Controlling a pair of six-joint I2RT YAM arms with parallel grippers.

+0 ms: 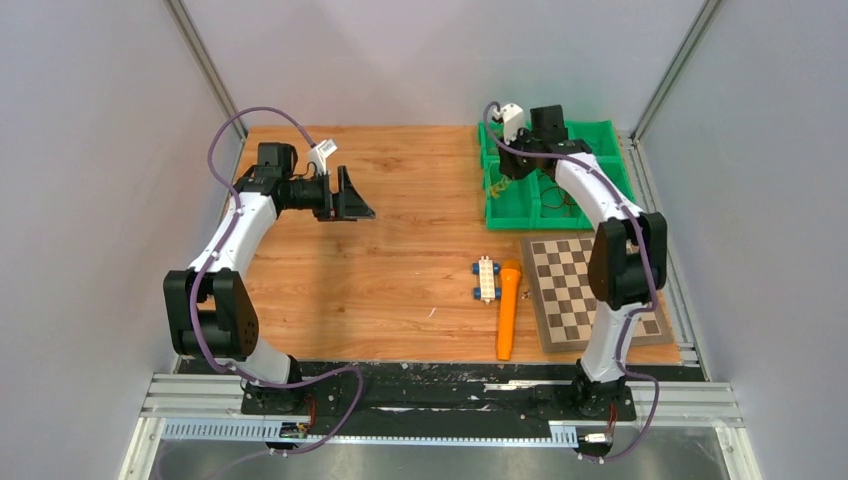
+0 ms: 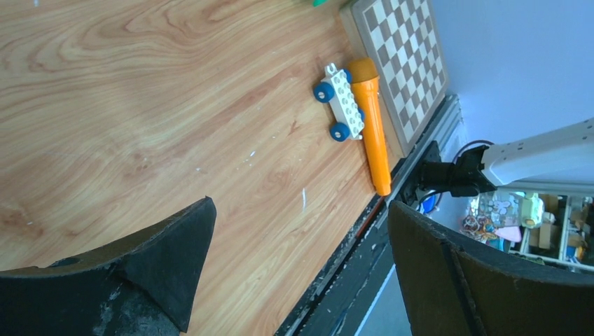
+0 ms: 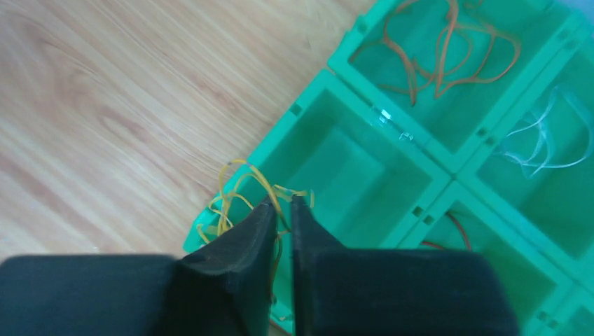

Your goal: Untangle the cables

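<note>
Pinching a small bunch of yellow cables (image 3: pixel 223 199), the right gripper (image 3: pixel 282 203) has its jaws drawn nearly together, with only a sliver of gap where the strands pass through. Loops spring out to the left of the tips and trail down below them.

- The bunch hangs over the outer wall of the green bin (image 3: pixel 420 150), which sits at the far right corner of the worktop (image 1: pixel 400 250). Some loops overhang the wood, not the cell.
- The cell under the tips looks bare. The orange cables (image 3: pixel 434 56) lie in the next cell out and the white cables (image 3: pixel 553 140) in the one beyond. A thin red strand shows in another cell, mostly hidden.
- The left gripper (image 2: pixel 301 204) has jaws spread wide with nothing between them. It hovers toward the far left corner, well apart from the bin.
- A toy car (image 2: pixel 340 110) touches an orange toy microphone near the near edge. The chessboard (image 2: pixel 403 63) is just beside them, toward the near right corner.

Judgement: the step in hand is dropping the yellow bunch into its own cell.

- Shift the tips inward, over the middle of the cell, so the overhanging loops clear the wall first.
- Lower the bunch below the rim before opening, because wire this thin is springy and could flip back out.
- Open slowly and lift straight up, watching for a strand clinging to a pad or snagging the divider.
- Keep clear of the orange cell so the colours do not re-tangle.
</note>
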